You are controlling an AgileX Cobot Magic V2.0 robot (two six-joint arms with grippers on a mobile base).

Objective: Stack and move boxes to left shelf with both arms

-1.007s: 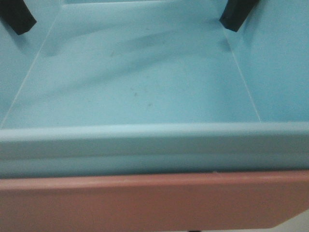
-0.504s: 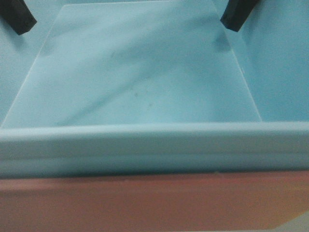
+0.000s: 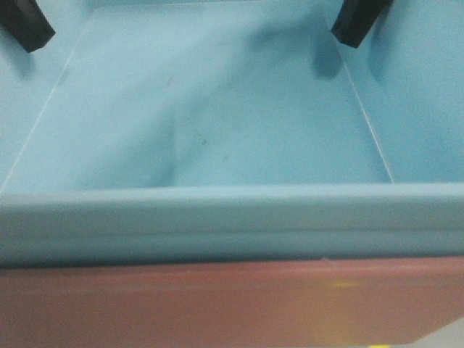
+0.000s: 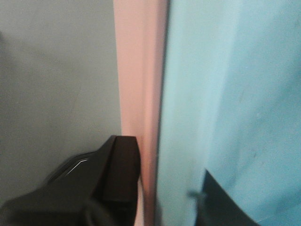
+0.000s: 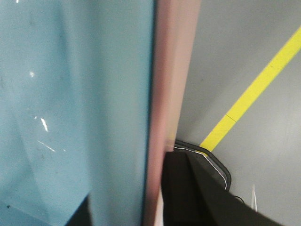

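Note:
The light blue tub (image 3: 217,130) sits nested inside the salmon pink tub (image 3: 217,304) and fills the front view. My left gripper (image 4: 169,188) is shut across the two stacked left walls. One black finger lies outside on the pink wall (image 4: 136,94), the other inside the blue wall (image 4: 225,94). My right gripper (image 5: 136,202) is shut the same way across the right walls, pink (image 5: 169,94) outside and blue (image 5: 70,94) inside. The inner fingertips show at the top left (image 3: 25,25) and top right (image 3: 355,22) of the front view. The left shelf is out of view.
Grey floor (image 5: 244,42) with a yellow line (image 5: 249,99) lies beside the tubs on the right. A plain grey surface (image 4: 56,75) lies outside the pink wall on the left.
Shadows have shifted across the blue tub's floor, and a speck of yellow now shows at the bottom edge. The tubs and fingertips keep their places in the view.

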